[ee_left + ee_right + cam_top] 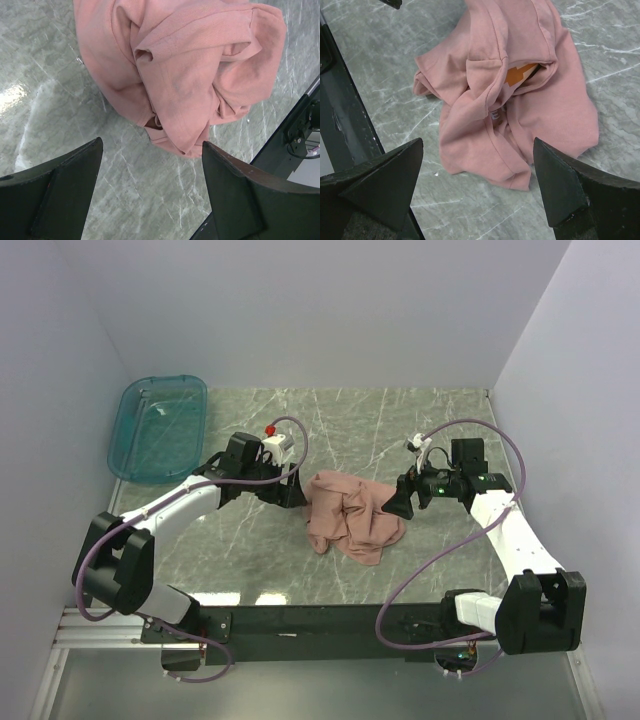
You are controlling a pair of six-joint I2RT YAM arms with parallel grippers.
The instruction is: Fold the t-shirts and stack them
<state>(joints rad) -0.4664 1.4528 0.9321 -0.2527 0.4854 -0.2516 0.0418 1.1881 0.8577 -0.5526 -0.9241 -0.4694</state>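
at the middle of the grey veined table (pixel 420 430) one dusty-pink t-shirt (pixel 352 518) lies crumpled in a loose heap, unfolded, between the two grippers.

hidden or unclear:
- the chest print is almost wholly buried in the folds. the right wrist view shows only an orange patch (pixel 521 75) inside a pocket of cloth and a fragment of white lettering (pixel 495 115) below it.
- sleeves, collar and hem cannot be told apart in the bundle from any view.
- the left wrist view shows a small dark spot (pixel 156 121) at the heap's near edge, possibly a neck label; it is too small to confirm.
- both wrist views cut the fingers off at the bottom edge, so only their tips are seen.
- in the top view the fingers of the left gripper (pixel 293 490) merge into dark shadow.

arm pose:
- the left arm reaches forward and to the right from its base, low over the table, and its gripper points at the shirt's left edge, just beside it. the jaws stand apart with nothing between them but table and the heap's fringe.
- the right arm rises from its base, then bends left at the wrist, so that the right gripper (pixel 398 502) faces the shirt's right edge, close to it. its jaws are spread wide and grasp nothing.

a teal tray (pixel 160 425) sits at the far left corner, well apart from the shirt.
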